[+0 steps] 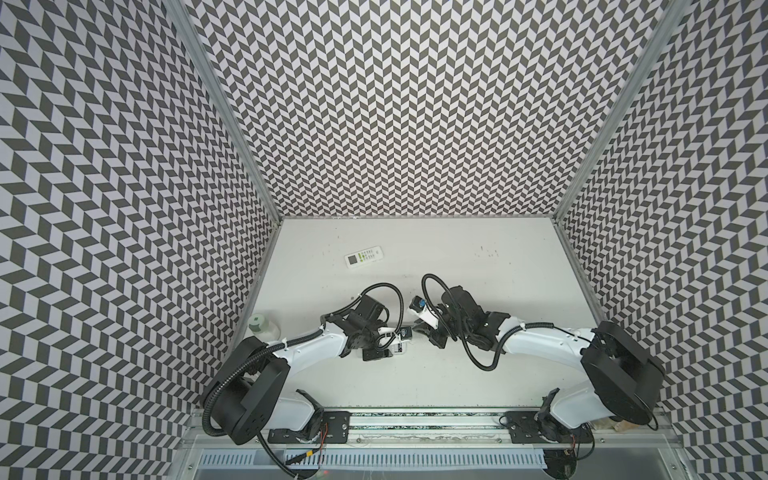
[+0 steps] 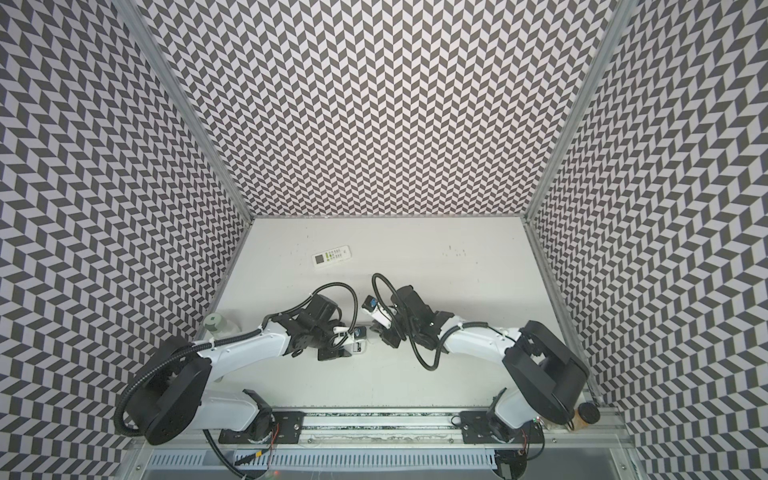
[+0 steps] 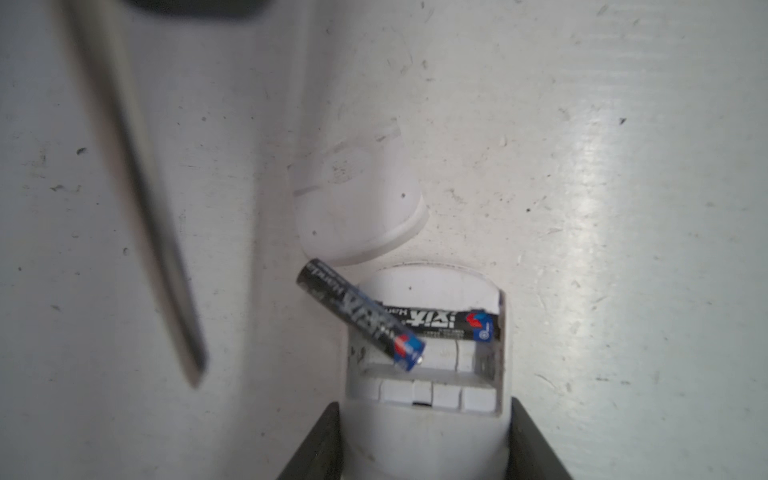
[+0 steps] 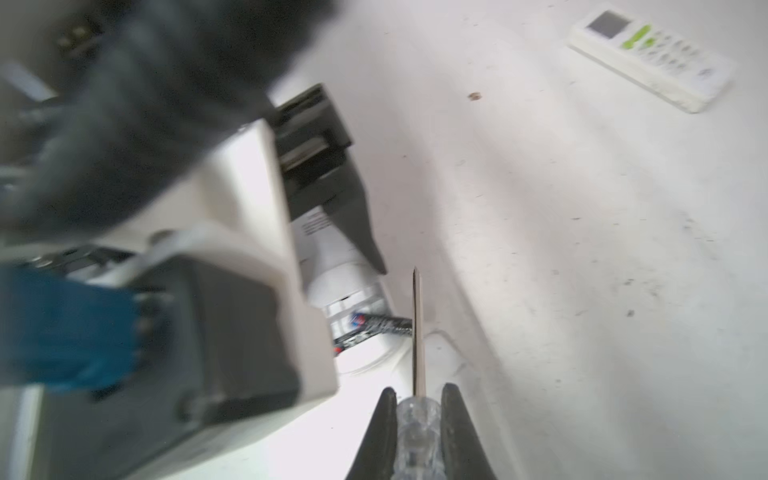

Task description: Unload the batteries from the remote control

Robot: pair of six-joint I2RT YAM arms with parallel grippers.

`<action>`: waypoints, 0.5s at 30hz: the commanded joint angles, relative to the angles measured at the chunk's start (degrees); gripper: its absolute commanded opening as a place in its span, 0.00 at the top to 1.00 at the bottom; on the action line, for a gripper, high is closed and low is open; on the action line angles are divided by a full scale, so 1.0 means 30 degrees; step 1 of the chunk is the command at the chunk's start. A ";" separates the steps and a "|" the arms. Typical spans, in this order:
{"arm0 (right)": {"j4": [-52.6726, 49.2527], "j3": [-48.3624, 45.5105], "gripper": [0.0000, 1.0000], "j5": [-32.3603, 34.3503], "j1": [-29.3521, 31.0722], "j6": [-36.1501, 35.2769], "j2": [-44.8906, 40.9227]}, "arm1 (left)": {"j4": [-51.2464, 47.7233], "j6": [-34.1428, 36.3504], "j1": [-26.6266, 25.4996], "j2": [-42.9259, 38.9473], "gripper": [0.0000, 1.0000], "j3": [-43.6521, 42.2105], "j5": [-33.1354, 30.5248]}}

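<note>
My left gripper [image 3: 424, 415] is shut on a white remote control [image 3: 424, 440] that lies back side up with its battery bay open. One black battery [image 3: 361, 316] is tipped up, one end sticking out over the bay's edge. A second black battery [image 3: 440, 326] lies flat in the bay. The white bay cover [image 3: 357, 208] rests on the table just past the remote. My right gripper [image 4: 419, 395] is shut on the clear handle of a screwdriver [image 4: 419, 332], whose tip stands above the raised battery [image 4: 382, 324]. In both top views the two grippers [image 1: 395, 345] [image 1: 424, 332] meet mid-table.
Another white remote with green buttons [image 1: 365, 257] [image 4: 652, 54] lies face up toward the back left. A pale bottle [image 1: 262, 328] stands at the table's left edge beside my left arm. A dark-lidded jar [image 2: 588, 413] sits by the right arm's base. Patterned walls enclose the white table [image 1: 478, 374].
</note>
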 commanded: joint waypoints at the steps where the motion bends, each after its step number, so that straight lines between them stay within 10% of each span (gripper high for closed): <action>1: 0.1372 0.0065 1.00 0.0869 -0.0131 0.0017 -0.0381 | -0.1466 -0.0009 -0.0278 0.0398 0.53 0.0152 0.0898; 15: 0.0419 -0.0545 1.00 -0.0511 -0.3161 0.2777 -0.2272 | -0.1795 -0.0887 -0.0250 0.0784 0.32 0.1349 0.1088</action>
